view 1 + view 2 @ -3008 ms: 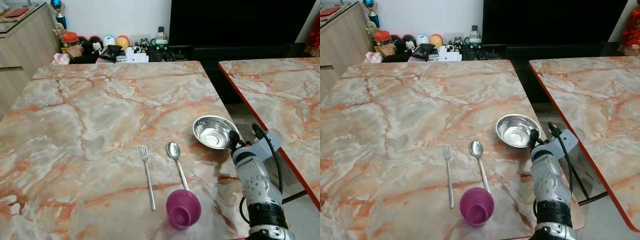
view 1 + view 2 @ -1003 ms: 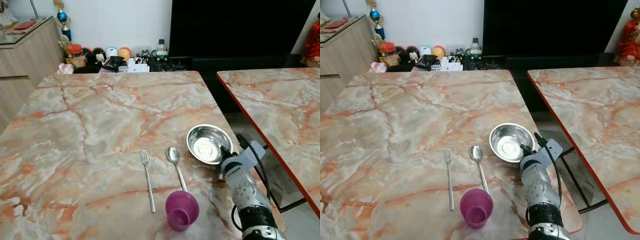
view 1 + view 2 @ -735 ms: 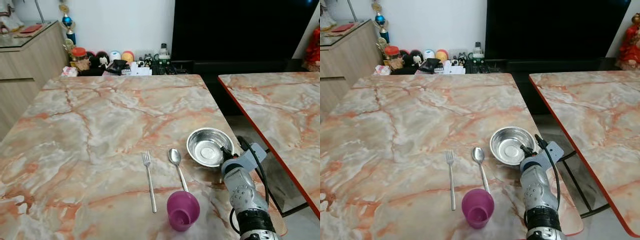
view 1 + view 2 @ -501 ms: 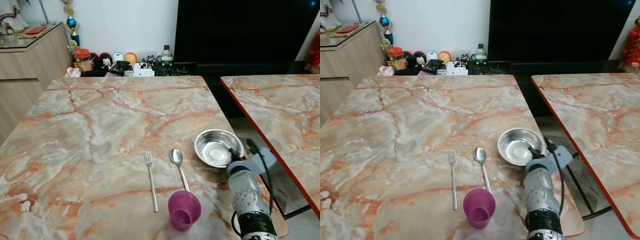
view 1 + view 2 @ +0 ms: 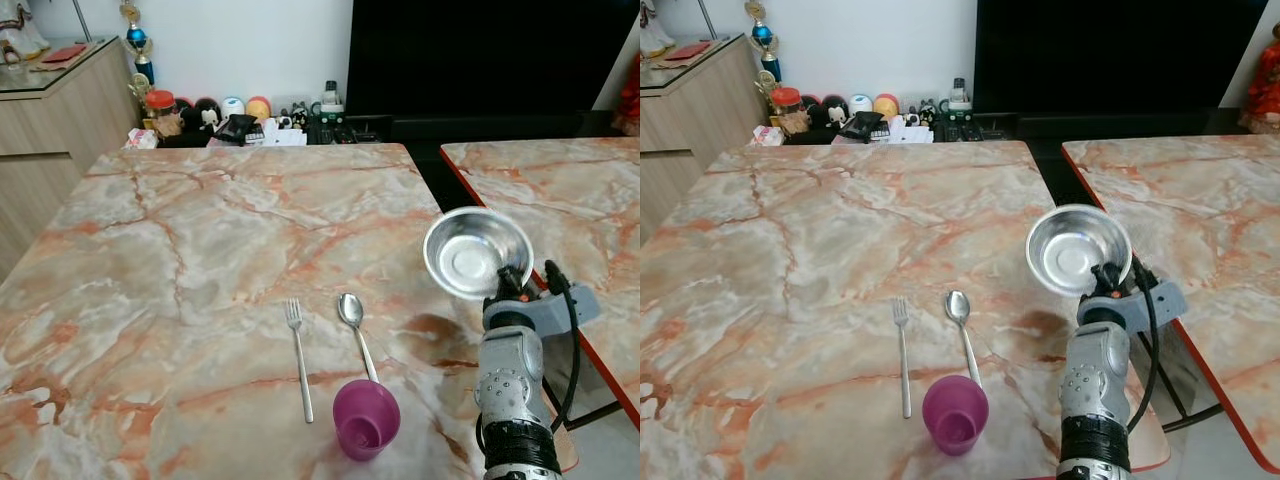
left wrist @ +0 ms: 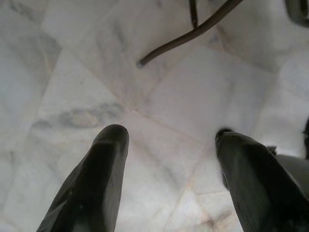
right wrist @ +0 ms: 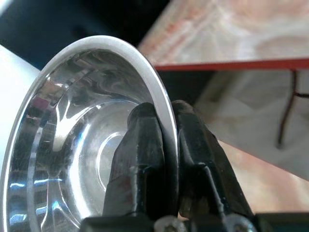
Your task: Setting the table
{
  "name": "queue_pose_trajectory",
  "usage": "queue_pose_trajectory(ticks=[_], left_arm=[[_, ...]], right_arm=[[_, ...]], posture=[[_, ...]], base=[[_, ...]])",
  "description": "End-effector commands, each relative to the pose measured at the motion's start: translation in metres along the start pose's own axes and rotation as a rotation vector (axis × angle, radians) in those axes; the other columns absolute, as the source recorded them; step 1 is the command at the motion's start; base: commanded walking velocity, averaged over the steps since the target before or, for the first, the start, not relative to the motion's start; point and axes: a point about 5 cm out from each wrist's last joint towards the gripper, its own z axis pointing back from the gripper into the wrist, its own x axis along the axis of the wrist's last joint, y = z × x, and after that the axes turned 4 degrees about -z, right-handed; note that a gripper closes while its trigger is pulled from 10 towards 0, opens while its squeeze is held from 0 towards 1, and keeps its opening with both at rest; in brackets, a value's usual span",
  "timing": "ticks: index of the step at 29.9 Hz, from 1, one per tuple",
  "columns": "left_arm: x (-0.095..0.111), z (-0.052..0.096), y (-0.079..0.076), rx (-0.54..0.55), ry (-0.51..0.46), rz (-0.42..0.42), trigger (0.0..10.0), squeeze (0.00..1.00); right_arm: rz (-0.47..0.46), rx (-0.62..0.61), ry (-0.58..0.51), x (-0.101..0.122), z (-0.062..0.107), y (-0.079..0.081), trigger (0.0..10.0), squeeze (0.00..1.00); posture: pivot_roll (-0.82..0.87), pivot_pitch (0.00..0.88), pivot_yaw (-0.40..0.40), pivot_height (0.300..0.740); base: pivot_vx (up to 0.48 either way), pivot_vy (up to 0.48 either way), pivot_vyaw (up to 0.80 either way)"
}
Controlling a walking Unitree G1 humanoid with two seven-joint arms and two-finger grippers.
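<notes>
My right gripper is shut on the near rim of a steel bowl, holding it in the air and tilted above the right edge of the marble table. In the right wrist view the fingertips pinch the bowl's rim from both sides. A fork and a spoon lie side by side near the table's front. A purple cup stands just in front of them. My left gripper hangs open over a pale marble floor.
A second marble table with a red edge stands to the right across a narrow gap. A wooden cabinet is at the far left. Toys and small items line the far wall beside a dark screen.
The bowl has come off the table: my right gripper raised it and tipped its opening toward me. The camera shifted slightly. Fork, spoon and cup stayed put.
</notes>
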Motion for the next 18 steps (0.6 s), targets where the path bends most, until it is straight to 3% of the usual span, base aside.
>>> queue_pose_trajectory(ticks=[1,18], left_arm=[[-0.0093,0.002,0.0003,0.009,0.032,0.006,10.0,0.0],[-0.0079,0.0015,-0.0031,0.002,0.028,0.006,10.0,0.0]], right_arm=[[-0.006,0.064,-0.039,0.0059,-0.0005,0.0132,10.0,0.0],[-0.049,0.142,-0.103,0.0154,0.0022,0.023,10.0,0.0]], posture=[[0.01,0.104,0.012,0.74],[0.0,0.124,0.007,0.74]], base=[[0.0,-0.48,0.0],[0.0,-0.48,-0.04]])
